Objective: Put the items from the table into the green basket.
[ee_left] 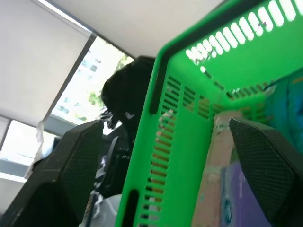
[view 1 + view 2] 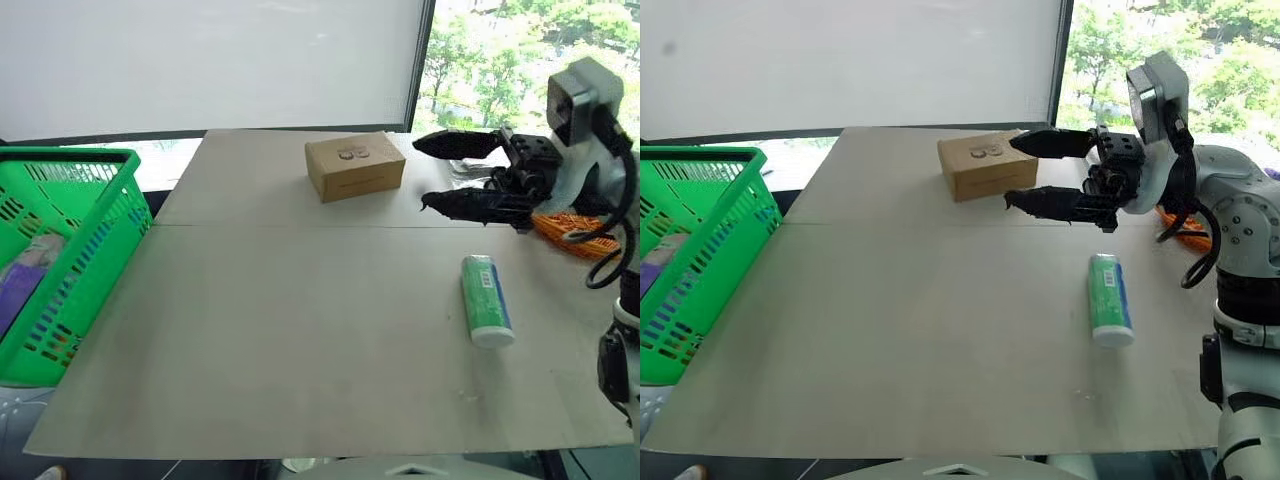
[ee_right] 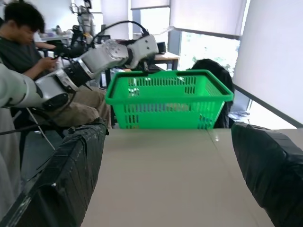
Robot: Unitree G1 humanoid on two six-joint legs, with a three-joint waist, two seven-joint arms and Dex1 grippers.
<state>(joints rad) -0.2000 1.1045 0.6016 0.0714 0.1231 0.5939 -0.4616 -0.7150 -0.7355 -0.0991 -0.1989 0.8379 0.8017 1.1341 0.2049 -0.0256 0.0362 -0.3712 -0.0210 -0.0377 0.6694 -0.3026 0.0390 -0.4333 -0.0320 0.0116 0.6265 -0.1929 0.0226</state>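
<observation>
With the purple packet [image 2: 22, 283] lying in the green basket [image 2: 95, 160] under our spread-fingered left gripper [image 1: 165, 156], our right gripper [image 2: 1032, 172] hangs wide open and empty above the table [image 2: 300, 340], so we should drop onto the green-and-blue cylinder [image 2: 486, 299] across its width.

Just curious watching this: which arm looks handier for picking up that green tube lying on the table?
Probably the right. Its gripper, jaws apart and empty, hangs just beyond the green tube, while the left gripper is over at the green basket.
</observation>
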